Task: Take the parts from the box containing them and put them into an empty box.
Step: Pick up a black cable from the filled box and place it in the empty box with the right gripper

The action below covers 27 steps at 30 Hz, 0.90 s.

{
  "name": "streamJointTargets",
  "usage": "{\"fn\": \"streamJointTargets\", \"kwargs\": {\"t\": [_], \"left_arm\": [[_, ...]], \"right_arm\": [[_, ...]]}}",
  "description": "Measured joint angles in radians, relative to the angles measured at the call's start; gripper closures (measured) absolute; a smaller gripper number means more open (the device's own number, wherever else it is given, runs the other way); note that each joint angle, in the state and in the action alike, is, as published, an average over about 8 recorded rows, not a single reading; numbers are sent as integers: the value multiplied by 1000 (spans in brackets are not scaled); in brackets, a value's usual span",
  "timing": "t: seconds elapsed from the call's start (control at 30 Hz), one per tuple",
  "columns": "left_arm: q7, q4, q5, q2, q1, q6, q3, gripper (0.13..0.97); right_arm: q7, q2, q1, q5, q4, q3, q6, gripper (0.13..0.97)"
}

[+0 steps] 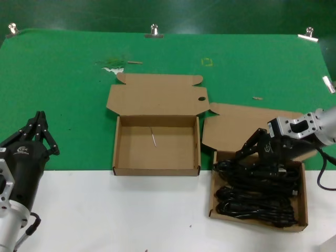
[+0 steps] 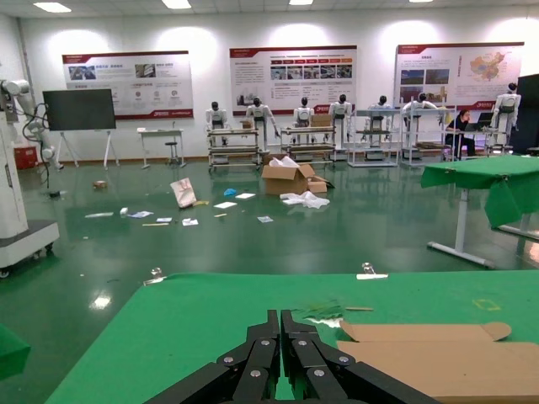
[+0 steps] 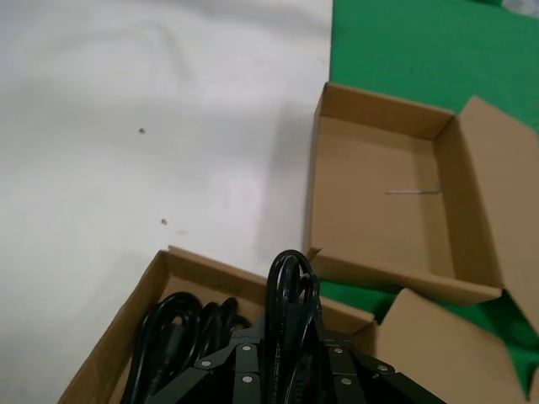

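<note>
right gripper (image 1: pixel 247 153) is reaching into the carton (image 1: pixel 302 223) at the right — fingers closing around a coiled black power cable (image 3: pixel 289 290), other cables (image 1: pixel 254 202) lying beneath it. wide empty carton (image 1: pixel 119 149) is sitting open just beside it. left gripper (image 2: pixel 282 337) is hovering at the left with fingers pressed together, gripping nothing.

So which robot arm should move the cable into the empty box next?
The right. Its right hand is shut on a black cable over the full box, beside the empty box. The left hand sits shut, far off.
</note>
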Motion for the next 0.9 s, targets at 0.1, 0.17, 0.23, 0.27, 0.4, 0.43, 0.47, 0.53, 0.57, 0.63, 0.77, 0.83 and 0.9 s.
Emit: {"fn": "streamJointTargets", "kwargs": {"t": [0.1, 0.17, 0.23, 0.27, 0.4, 0.43, 0.47, 0.53, 0.57, 0.63, 0.77, 0.83, 0.9], "left_arm": [[0, 0, 0, 0, 0, 0, 0, 946], [0, 0, 0, 0, 0, 0, 0, 946], [0, 0, 0, 0, 0, 0, 0, 946], [0, 0, 0, 0, 0, 0, 0, 946], [0, 0, 0, 0, 0, 0, 0, 946], [0, 0, 0, 0, 0, 0, 0, 946], [0, 0, 0, 0, 0, 0, 0, 946], [0, 0, 0, 0, 0, 0, 0, 946], [0, 0, 0, 0, 0, 0, 0, 946], [0, 0, 0, 0, 0, 0, 0, 946], [0, 0, 0, 0, 0, 0, 0, 946], [0, 0, 0, 0, 0, 0, 0, 946], [0, 0, 0, 0, 0, 0, 0, 946]], "right_arm": [[4, -1, 13, 6, 1, 7, -6, 857], [4, -4, 20, 12, 2, 14, -7, 857], [2, -8, 27, 20, 2, 22, -5, 857], [1, -11, 29, 24, 2, 26, -4, 857], [-6, -29, 37, 42, 1, 44, 7, 857], [-8, -34, 38, 46, 1, 49, 11, 857], [-10, -40, 39, 50, 0, 53, 16, 857], [-15, -53, 39, 58, -1, 61, 26, 857], [-17, -59, 39, 61, -1, 65, 31, 857], [-24, -74, 38, 67, -2, 71, 42, 857], [-37, -105, 36, 75, -5, 79, 65, 857], [-44, -122, 34, 78, -7, 83, 80, 857], [-51, -140, 33, 81, -8, 86, 97, 857]]}}
